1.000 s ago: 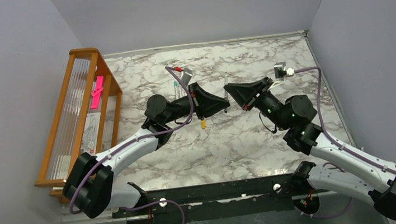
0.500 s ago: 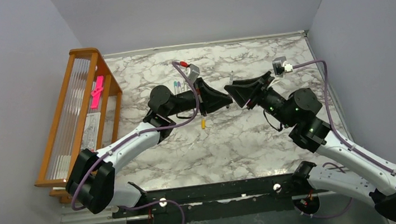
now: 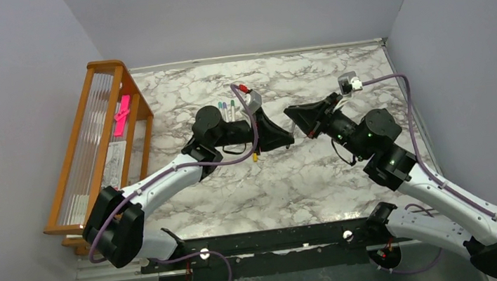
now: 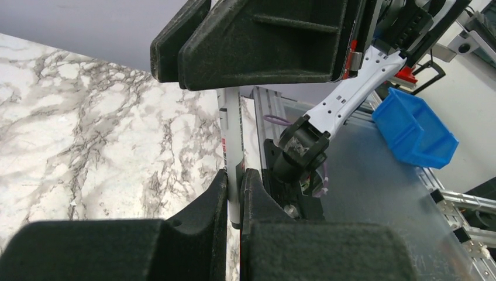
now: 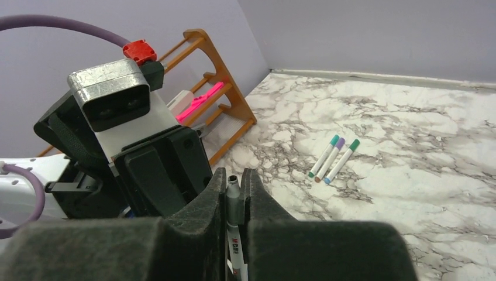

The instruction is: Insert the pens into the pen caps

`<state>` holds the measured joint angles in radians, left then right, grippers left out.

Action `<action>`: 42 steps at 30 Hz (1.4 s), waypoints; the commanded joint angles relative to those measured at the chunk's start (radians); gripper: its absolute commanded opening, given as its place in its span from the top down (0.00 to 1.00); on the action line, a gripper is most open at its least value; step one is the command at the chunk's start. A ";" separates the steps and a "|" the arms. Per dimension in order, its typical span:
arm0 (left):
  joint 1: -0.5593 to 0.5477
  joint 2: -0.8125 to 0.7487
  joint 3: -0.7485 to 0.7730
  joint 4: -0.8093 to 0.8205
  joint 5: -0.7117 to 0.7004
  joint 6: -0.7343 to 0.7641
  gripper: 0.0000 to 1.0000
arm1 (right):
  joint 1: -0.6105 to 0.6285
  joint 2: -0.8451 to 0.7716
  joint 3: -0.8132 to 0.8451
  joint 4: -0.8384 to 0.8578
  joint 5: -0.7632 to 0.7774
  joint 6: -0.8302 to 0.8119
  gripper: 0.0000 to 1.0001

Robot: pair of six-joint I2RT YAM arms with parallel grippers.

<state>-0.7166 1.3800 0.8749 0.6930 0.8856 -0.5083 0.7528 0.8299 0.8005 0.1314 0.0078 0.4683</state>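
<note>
1. My left gripper (image 4: pixel 235 174) and right gripper (image 5: pixel 234 172) both pinch one pen (image 4: pixel 232 129), fingers pressed tight on its barrel.
2. Three capped pens (image 5: pixel 332 158) lie beyond the right fingers; I judge those done.
3. Still to do: this pen. What looks like an orange cap (image 3: pixel 255 157) lies on the table under the fingers.

A wooden rack (image 3: pixel 104 64) with orange-brown rails stands against the pale lilac left wall (image 3: pixel 1 105), a bright pink strip (image 3: pixel 121 116) lying in it. Right of the rack spreads a white tabletop (image 3: pixel 286 186) veined in grey, reaching the back wall (image 3: pixel 244 6) and the right wall (image 3: pixel 473 30), both the same flat lilac. The light is soft and even.
</note>
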 commanded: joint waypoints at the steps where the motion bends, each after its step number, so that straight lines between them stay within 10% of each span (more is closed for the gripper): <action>1: -0.012 -0.005 0.018 -0.033 -0.005 0.041 0.85 | 0.010 -0.006 0.028 0.005 -0.018 0.031 0.99; 6: -0.012 -0.029 0.001 0.090 -0.093 -0.046 0.40 | 0.010 -0.035 -0.016 0.059 -0.039 0.081 0.99; 13: -0.012 -0.013 0.008 0.174 -0.119 -0.113 0.39 | 0.010 -0.036 -0.025 0.074 -0.085 0.091 0.99; 20: -0.012 0.019 0.027 0.222 -0.139 -0.179 0.45 | 0.010 -0.047 -0.056 0.083 -0.123 0.111 0.99; 27: -0.012 0.062 0.041 0.261 -0.111 -0.234 0.97 | 0.010 -0.050 -0.085 0.109 -0.129 0.134 0.99; 30: -0.011 0.053 0.027 0.269 -0.122 -0.212 1.00 | 0.009 -0.048 -0.083 0.106 -0.127 0.126 0.98; 35: 0.077 0.041 -0.037 0.262 -0.165 -0.225 1.00 | 0.010 -0.098 -0.059 0.015 -0.024 0.062 0.57; 42: 0.327 0.028 -0.171 0.259 -0.351 -0.411 1.00 | 0.009 -0.081 -0.027 -0.283 0.083 -0.022 0.45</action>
<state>-0.4717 1.4300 0.7578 0.9310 0.6743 -0.8276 0.7582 0.6998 0.7341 0.0429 0.0338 0.5037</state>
